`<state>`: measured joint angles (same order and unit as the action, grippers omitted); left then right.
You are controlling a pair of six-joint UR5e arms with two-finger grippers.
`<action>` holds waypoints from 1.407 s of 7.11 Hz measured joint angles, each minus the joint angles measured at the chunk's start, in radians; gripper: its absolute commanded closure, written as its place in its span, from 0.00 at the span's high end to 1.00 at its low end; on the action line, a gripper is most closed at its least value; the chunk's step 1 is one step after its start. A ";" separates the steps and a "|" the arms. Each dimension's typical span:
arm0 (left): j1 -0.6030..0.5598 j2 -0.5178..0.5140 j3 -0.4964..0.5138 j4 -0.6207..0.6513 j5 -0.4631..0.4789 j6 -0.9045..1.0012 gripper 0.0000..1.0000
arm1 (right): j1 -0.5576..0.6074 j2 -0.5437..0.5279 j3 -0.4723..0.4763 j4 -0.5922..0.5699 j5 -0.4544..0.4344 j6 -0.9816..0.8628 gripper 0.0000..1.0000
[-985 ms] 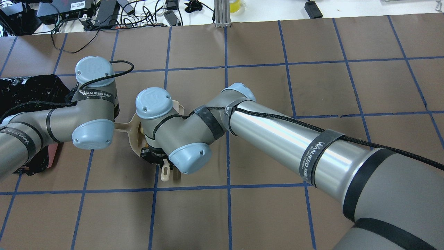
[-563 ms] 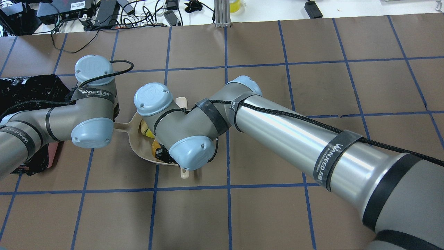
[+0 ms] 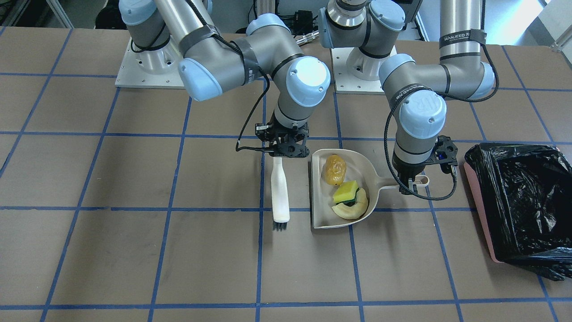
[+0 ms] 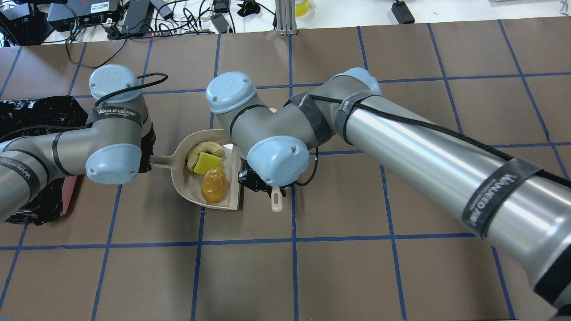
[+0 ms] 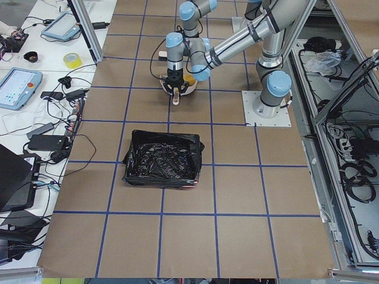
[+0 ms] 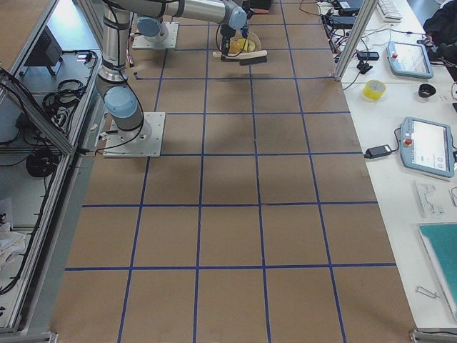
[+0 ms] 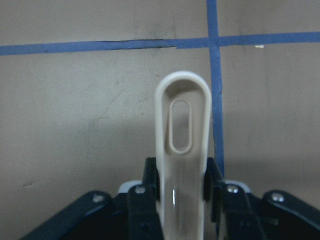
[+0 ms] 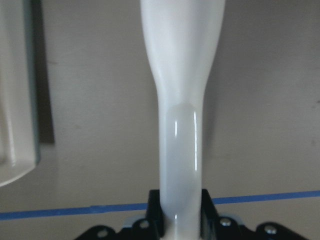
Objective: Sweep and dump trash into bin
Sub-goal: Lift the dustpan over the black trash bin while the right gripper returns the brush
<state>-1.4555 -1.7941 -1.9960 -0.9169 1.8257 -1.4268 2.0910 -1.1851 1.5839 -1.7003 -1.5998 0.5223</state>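
The dustpan [image 3: 322,210], in which the trash [image 3: 346,193] is held, is clamped by the left pincer [image 3: 407,187]; the brush [image 3: 280,192], lifted clear of the counter [image 3: 134,250], by the right pincer [image 3: 286,150].

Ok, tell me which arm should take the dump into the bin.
Left. The left gripper is shut on the dustpan handle, all three trash pieces lie in the dustpan, and the bin sits on that arm's side. The right gripper holds the brush, on the dustpan's far side from the bin.
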 measured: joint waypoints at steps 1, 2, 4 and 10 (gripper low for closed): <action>0.016 0.000 0.036 -0.061 -0.021 0.001 0.00 | -0.077 -0.046 0.002 0.063 -0.015 -0.017 0.02; 0.041 0.000 0.080 -0.116 -0.063 0.003 0.00 | -0.169 -0.075 0.003 0.102 -0.047 -0.053 0.02; 0.095 0.002 0.164 -0.166 -0.128 0.002 0.00 | -0.394 -0.095 0.004 0.144 -0.130 -0.291 0.00; 0.358 -0.016 0.400 -0.255 -0.214 0.160 0.00 | -0.858 0.013 0.072 -0.157 -0.202 -0.886 0.00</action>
<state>-1.0975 -1.8100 -1.5964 -1.1718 1.6115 -1.2666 1.2334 -1.1720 1.6555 -1.8576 -1.8017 -0.3633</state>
